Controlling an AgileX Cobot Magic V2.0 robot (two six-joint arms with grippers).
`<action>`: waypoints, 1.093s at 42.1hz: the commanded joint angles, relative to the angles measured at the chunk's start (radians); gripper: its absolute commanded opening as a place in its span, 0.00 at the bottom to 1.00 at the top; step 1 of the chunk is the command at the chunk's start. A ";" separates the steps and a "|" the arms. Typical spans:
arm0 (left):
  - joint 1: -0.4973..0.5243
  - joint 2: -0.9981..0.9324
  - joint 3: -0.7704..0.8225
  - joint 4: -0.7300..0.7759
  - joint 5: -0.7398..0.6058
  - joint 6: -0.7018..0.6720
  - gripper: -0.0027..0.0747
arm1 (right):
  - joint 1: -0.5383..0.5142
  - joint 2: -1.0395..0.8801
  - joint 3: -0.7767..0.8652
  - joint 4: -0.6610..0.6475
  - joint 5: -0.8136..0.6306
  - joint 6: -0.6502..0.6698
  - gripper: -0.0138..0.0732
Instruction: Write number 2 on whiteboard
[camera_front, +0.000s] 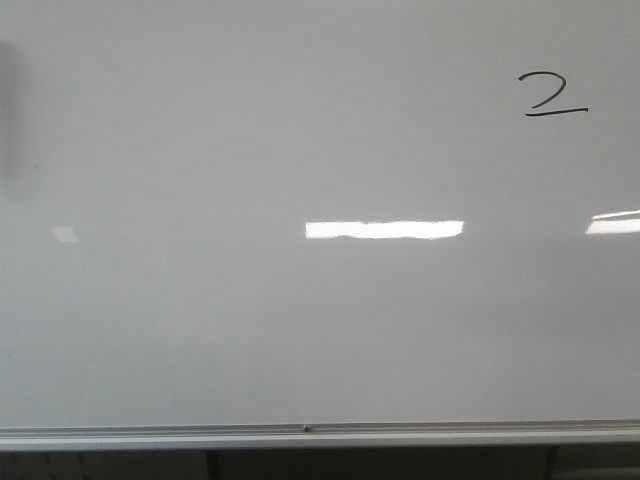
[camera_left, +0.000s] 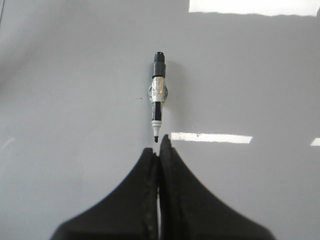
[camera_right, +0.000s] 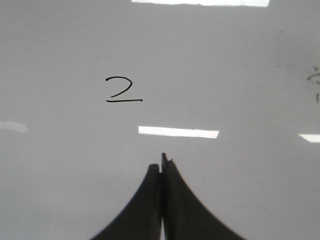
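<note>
Left jaws (camera_left: 158, 150) together, empty, marker (camera_left: 157, 95) beyond, right jaws (camera_right: 161, 167) together, empty.

left claw (camera_left: 158, 150) and right claw (camera_right: 161, 167) both pressed closed

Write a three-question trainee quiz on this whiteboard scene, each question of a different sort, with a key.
1. True or false: the number 2 is already written on the whiteboard.
2. Multiple choice: in the left wrist view, the marker is A) clamped in the left gripper, B) sitting on the board beyond the fingertips with its tip uncapped, C) capped and lying on the rail.
3. Fill in: in the front view, the digit sits in the upper ____ part of the board.

Key: 1 true; 2 B; 3 right.
</note>
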 joint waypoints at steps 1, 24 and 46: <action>-0.003 -0.028 0.033 0.000 -0.087 -0.007 0.01 | 0.001 -0.019 -0.002 -0.004 -0.080 -0.009 0.08; -0.003 -0.028 0.033 0.000 -0.087 -0.007 0.01 | 0.001 -0.019 -0.002 -0.085 -0.080 0.069 0.08; -0.003 -0.028 0.033 0.000 -0.087 -0.007 0.01 | 0.000 -0.018 -0.002 -0.085 -0.080 0.069 0.08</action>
